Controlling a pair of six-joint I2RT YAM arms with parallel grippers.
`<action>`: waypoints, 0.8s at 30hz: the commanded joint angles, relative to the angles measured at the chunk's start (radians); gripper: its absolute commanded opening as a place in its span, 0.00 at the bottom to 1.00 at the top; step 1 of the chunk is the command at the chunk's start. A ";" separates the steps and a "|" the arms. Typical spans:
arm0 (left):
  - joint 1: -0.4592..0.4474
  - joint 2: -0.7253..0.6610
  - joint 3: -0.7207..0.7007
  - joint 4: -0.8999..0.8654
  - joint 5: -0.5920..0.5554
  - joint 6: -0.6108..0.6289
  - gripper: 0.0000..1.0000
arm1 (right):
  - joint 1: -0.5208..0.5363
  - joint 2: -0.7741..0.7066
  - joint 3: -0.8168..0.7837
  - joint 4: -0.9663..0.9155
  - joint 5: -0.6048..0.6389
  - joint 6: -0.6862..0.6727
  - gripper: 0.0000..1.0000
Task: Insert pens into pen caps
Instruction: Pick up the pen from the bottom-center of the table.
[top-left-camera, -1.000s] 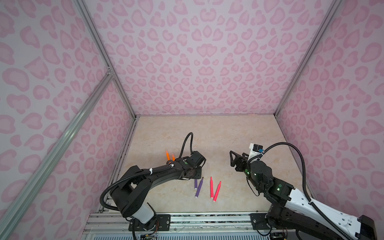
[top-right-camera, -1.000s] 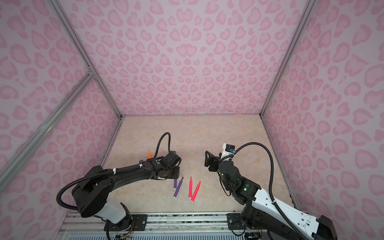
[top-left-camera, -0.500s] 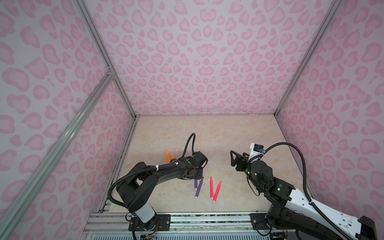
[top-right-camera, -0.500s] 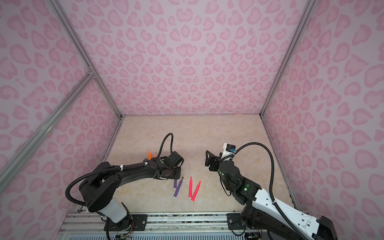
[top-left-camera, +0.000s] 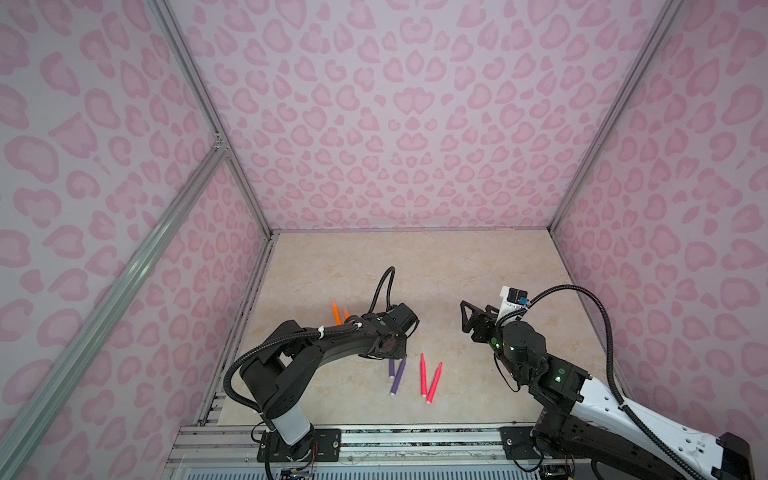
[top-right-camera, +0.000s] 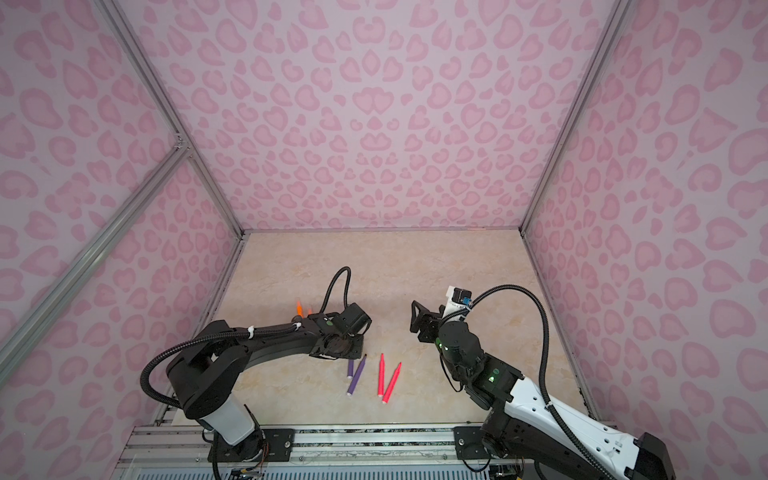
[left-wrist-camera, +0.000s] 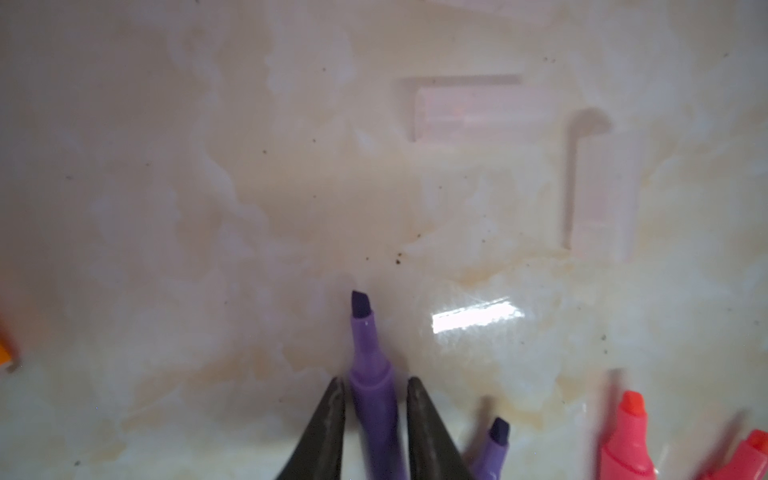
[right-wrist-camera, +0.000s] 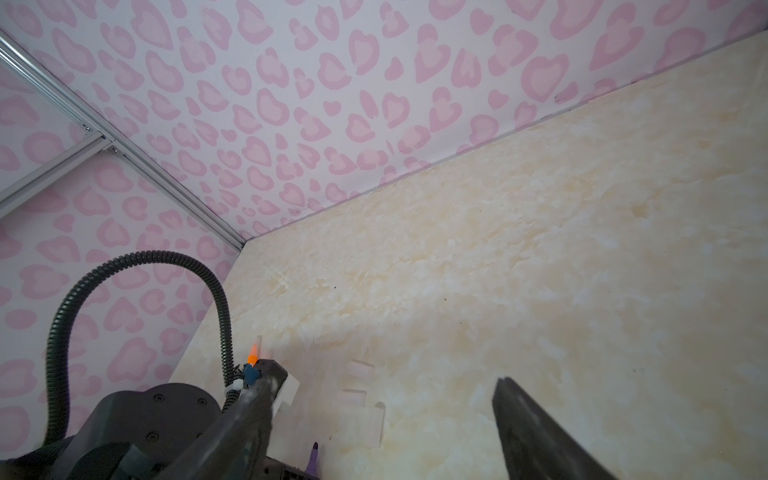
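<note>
Left gripper (left-wrist-camera: 375, 380): fingers narrowly astride purple pen (left-wrist-camera: 365, 340), slim gaps showing. Right gripper (right-wrist-camera: 382, 378), at its 2 o'clock in both top views: wide open, empty.

Top pair high, same scene; left wrist cam low near table (left-wrist-camera: 166, 166), right one higher.

Before me the beige marbled counter (top-left-camera: 436, 266) carries orange pens (top-left-camera: 335, 312), purple pens (top-left-camera: 397, 377), pink-red pens (top-left-camera: 423, 374) and clear caps (left-wrist-camera: 465, 109).
</note>
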 joint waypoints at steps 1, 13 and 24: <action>0.001 0.016 0.014 -0.024 -0.008 -0.005 0.28 | -0.001 -0.002 -0.007 -0.001 0.006 0.004 0.84; -0.002 0.038 0.028 -0.034 0.005 -0.009 0.26 | -0.003 -0.019 -0.009 -0.008 0.008 0.001 0.84; -0.012 0.015 0.027 -0.062 0.016 0.004 0.29 | -0.006 -0.014 -0.009 -0.004 0.003 0.003 0.84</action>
